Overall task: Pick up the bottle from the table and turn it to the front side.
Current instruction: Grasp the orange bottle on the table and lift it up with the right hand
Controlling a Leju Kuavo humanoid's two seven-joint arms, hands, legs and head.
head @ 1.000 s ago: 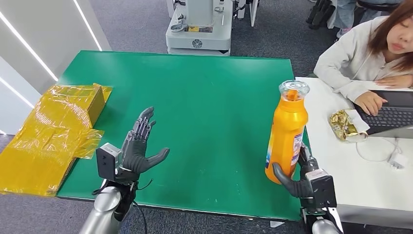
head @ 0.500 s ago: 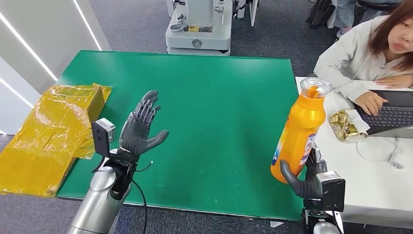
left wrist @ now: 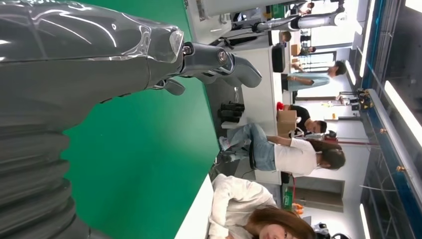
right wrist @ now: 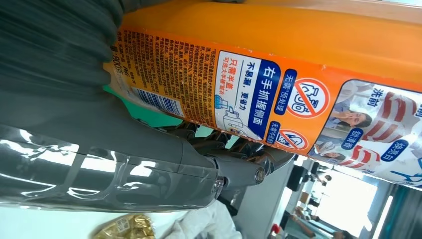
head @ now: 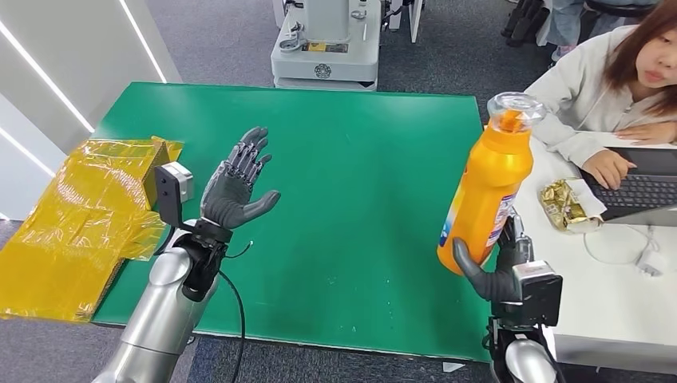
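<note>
Seen from the head camera, a green desk fills the middle of the scene. The robot's right hand grips the lower part of an orange bottle, its fingers wrapped around the base, holding it lifted above the desk's right edge and tilted with its clear cap leaning away to the right. The left hand is raised over the left part of the desk, palm turned inward, fingers spread apart and holding nothing. Crumpled yellow plastic wrapping lies across the desk's left edge. To the right stands a white desk where a person in a pale top sits at a laptop, with a gold foil packet beside it. From the left wrist camera, the left hand reaches over the green desk, thumb extended, nothing in it, with people in the room beyond. From the right wrist camera, the bottle sits right against the right hand, its printed label facing the lens, dark fingers curled under it.
</note>
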